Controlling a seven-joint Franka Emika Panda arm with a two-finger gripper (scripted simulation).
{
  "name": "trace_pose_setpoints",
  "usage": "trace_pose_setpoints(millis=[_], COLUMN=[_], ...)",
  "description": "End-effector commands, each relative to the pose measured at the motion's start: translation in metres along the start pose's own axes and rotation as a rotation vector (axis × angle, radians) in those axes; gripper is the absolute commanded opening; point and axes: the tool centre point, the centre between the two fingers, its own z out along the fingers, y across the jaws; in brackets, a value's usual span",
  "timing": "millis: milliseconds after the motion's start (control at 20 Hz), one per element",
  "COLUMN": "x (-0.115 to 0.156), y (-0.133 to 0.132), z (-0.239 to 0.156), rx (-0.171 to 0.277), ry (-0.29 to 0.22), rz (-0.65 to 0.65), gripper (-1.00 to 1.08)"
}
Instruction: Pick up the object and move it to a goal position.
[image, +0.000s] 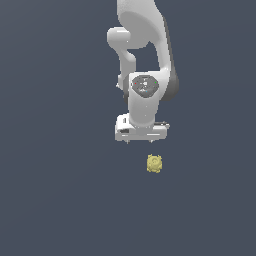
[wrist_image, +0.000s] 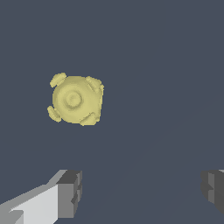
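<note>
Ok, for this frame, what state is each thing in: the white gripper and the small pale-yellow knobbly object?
White gripper: open, fingers spread wide, holding nothing.
Small pale-yellow knobbly round object: lying free on the dark surface, not between the fingers, untouched, not yet picked up.

The object lies on the floor; the gripper hangs near it, toward the exterior view's left, not touching.
</note>
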Motion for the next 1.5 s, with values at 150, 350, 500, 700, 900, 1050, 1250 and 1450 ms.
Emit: trace_pose_setpoints(millis=[150,350,500,700,900,1050,1250,1450], x=[0.020,0.038,0.048,0.056,0.060,0.060,0.060,0.061], y=[-0.020,-0.040,-0.052,-0.063,-0.069,-0.069,-0.070,-0.069], z=[0.012,0.024,0.031,0.039,0.042,0.042,0.049,0.067], rx=[-0.007,-0.014,-0.017,-0.020,-0.022,-0.021,-0.021,-0.022], ry=[0.013,0.027,0.036,0.044,0.048,0.047,0.047,0.048], rz=[0.042,0.083,0.107,0.129,0.140,0.139,0.139,0.140], gripper=[1.00,1.00,1.00,1.00,1.00,1.00,1.00,1.00])
